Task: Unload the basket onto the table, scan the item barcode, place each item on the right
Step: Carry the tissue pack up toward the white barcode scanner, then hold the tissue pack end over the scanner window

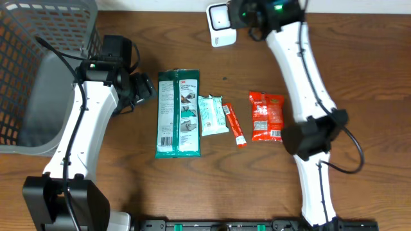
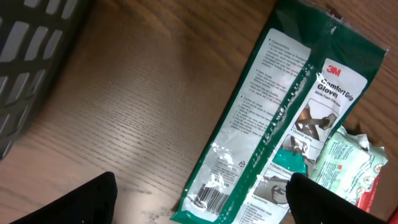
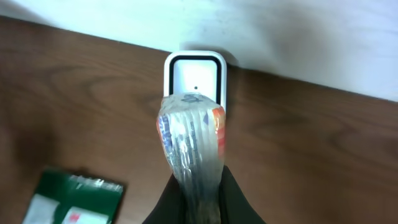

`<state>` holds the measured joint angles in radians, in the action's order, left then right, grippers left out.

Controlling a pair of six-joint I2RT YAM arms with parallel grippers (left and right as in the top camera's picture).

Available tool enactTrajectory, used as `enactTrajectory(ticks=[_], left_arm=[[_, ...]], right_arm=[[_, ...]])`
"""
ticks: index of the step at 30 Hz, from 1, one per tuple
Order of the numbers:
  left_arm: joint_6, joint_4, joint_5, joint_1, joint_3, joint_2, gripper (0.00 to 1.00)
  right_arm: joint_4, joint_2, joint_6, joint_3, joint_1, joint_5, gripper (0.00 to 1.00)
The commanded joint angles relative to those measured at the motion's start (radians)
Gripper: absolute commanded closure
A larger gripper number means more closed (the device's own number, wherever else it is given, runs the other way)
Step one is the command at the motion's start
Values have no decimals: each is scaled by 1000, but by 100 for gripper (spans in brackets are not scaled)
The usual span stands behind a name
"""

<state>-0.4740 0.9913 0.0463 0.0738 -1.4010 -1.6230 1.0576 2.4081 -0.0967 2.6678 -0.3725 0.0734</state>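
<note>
Right fingers (image 3: 239, 205) clamp narrow on a clear packet (image 3: 193, 134). The packet sticks out past the tips, its end right in front of the white scanner (image 3: 194, 78) at the far table (image 3: 323, 162) edge. Left fingers (image 2: 87, 202) are wide, holding nothing, just left of the glove pack (image 2: 280, 118). Grey basket (image 1: 38, 58) sits far left, its inside partly hidden by the arm.

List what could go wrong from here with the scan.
1. The right pincer grips the clear-wrapped packet by one end only, so it could slip or droop away from the scanner.
2. The wrap is crinkled and glossy, and no barcode shows in the right wrist view, so the read may fail.
3. The open left pincer hangs near the green glove pack and might nudge it.
</note>
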Motion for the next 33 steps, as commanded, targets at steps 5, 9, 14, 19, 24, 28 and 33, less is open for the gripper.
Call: enactTrajectory(ticks=[5, 9, 14, 19, 24, 28, 33], left_arm=[[2, 6, -13, -2, -3, 7, 12], [2, 6, -13, -2, -3, 7, 12], [2, 6, -13, -2, -3, 7, 12], [2, 6, -13, -2, -3, 7, 12], [2, 6, -13, -2, -3, 7, 12], [2, 6, -13, -2, -3, 7, 12], [2, 6, -13, -2, -3, 7, 12]], right_arm=[[-161, 135, 93, 8, -40, 166, 99], [-252, 208, 106, 8, -43, 200, 99], [-334, 273, 106, 8, -43, 217, 99], [-370, 310, 122, 7, -43, 218, 99], [-379, 313, 122, 6, -41, 219, 99], [-398, 304, 193, 10, -42, 243, 99], [-408, 301, 229, 9, -46, 299, 99]])
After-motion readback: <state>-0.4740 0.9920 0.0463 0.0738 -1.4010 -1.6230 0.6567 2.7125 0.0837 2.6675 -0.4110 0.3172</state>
